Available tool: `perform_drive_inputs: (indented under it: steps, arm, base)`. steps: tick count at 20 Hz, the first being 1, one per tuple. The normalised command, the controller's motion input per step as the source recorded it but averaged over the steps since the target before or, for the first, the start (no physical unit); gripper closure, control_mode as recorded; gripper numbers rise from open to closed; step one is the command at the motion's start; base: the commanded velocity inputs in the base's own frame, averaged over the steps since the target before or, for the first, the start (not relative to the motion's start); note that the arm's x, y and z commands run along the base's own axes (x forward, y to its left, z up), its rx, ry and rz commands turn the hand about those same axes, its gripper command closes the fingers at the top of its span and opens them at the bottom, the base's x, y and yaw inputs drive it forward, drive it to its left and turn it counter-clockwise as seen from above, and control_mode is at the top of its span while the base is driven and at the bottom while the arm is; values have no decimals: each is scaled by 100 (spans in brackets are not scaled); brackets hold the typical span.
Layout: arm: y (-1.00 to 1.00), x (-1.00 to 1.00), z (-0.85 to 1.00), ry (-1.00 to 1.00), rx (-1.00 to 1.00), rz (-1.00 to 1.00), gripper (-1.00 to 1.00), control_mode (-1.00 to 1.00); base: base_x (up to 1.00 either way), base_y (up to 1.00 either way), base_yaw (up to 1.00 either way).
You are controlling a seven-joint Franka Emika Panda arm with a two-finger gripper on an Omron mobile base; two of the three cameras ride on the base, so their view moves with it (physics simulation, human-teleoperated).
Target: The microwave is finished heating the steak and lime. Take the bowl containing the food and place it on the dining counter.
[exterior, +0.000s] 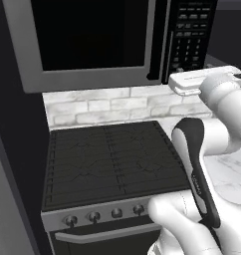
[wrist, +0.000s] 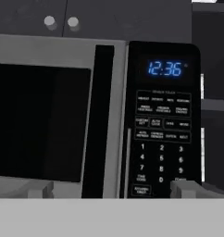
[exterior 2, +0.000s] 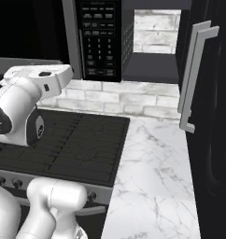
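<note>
A: Where's the microwave [wrist: 86,120]?
B: Mounted above the black stove [exterior: 112,162], door closed. Dark glass, so the inside can't be made out. Hand view faces it head-on and close: black vertical handle [wrist: 101,115] between door and keypad [wrist: 162,134], blue clock reading 12:36 [wrist: 164,69].

A: End effector?
B: In the hand view the two fingertips [wrist: 37,189] poke up at the bottom edge, set wide apart, one under the door glass and one under the keypad. Nothing between them, so released. End effector [wrist: 111,190] is not touching the microwave. In the base views the white hand sits level with the microwave's lower right corner, pointing at it; fingers themselves aren't visible there.

A: Bowl, steak, lime?
B: Can't see them; door glass is opaque black from all three cameras.

A: Surroundings?
B: White brick backsplash [exterior: 107,105] under the microwave. Stove has a dark grate top and a row of knobs [exterior: 92,216] along the front. Right of the stove, touching it, a white marble worktop [exterior 2: 154,172]. Further right a tall dark appliance with a long grey handle [exterior 2: 194,70]. Two round cabinet knobs [wrist: 61,21] above the microwave in the hand view.
</note>
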Motion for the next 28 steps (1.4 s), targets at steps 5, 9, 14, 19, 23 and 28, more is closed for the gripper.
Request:
perform_drive_inputs:
  steps: [5,9,14,19,23,28]
  arm:
    - [0,15,31,-17,0,0,-100,-100]
    - [7,50,12,-3,0,0,-100,-100]
    - [19,63,3,1,0,0,-100,-100]
    - [27,64,0,5,0,0,-100,-100]
    - [3,63,4,0,0,0,-100,-100]
    - [0,62,10,0,0,0,-100,-100]
  base:
    - [0,0,0]
    - [0,0,0]
    - [0,0,0]
    - [0,0,0]
    - [0,0,0]
    - [0,0,0]
